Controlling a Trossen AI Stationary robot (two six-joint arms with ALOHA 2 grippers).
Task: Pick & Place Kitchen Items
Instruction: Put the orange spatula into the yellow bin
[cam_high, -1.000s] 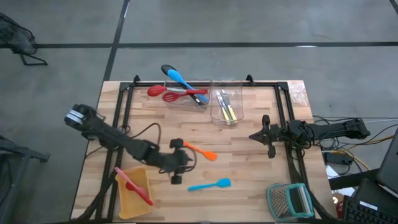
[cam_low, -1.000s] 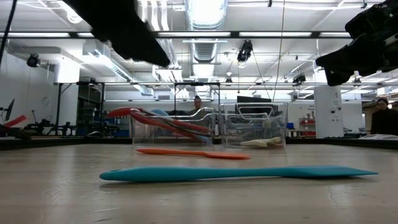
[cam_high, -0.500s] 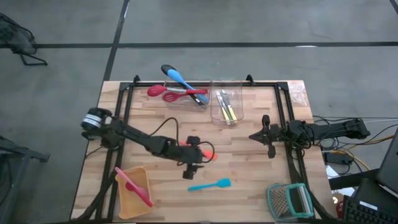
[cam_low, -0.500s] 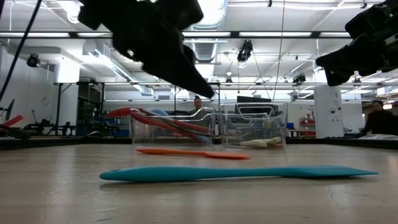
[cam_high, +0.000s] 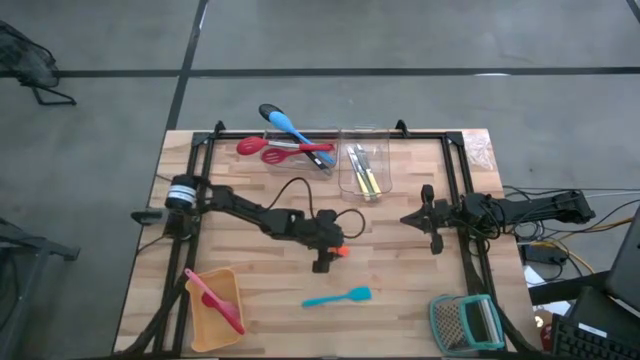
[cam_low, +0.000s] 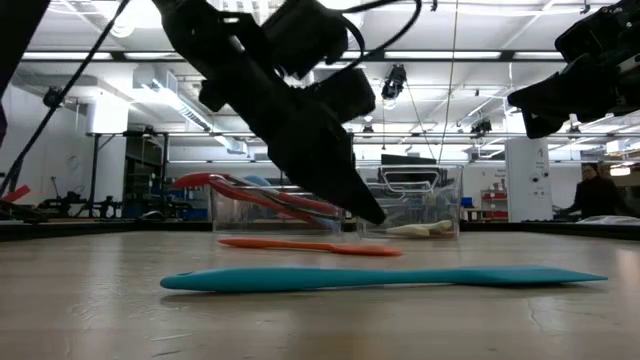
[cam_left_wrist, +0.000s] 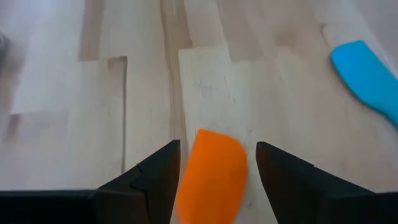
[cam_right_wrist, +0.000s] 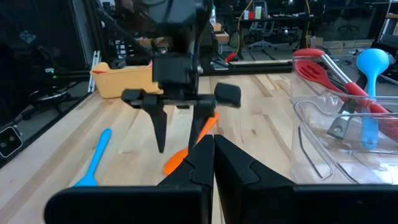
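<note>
Left end effector (cam_left_wrist: 214, 168) astride orange spatula (cam_left_wrist: 211, 174) (no readable labels).

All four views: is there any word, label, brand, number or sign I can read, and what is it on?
Readable text: none in any view.
Orange spatula, blue spatula, yellow tray, clear tubs, grater: no print shows.
Left claw, open around the orange spatula's blade: no marking visible.
Right claw, shut: no marking visible.
Room behind the table in the low view: any signs there are too small to read.
</note>
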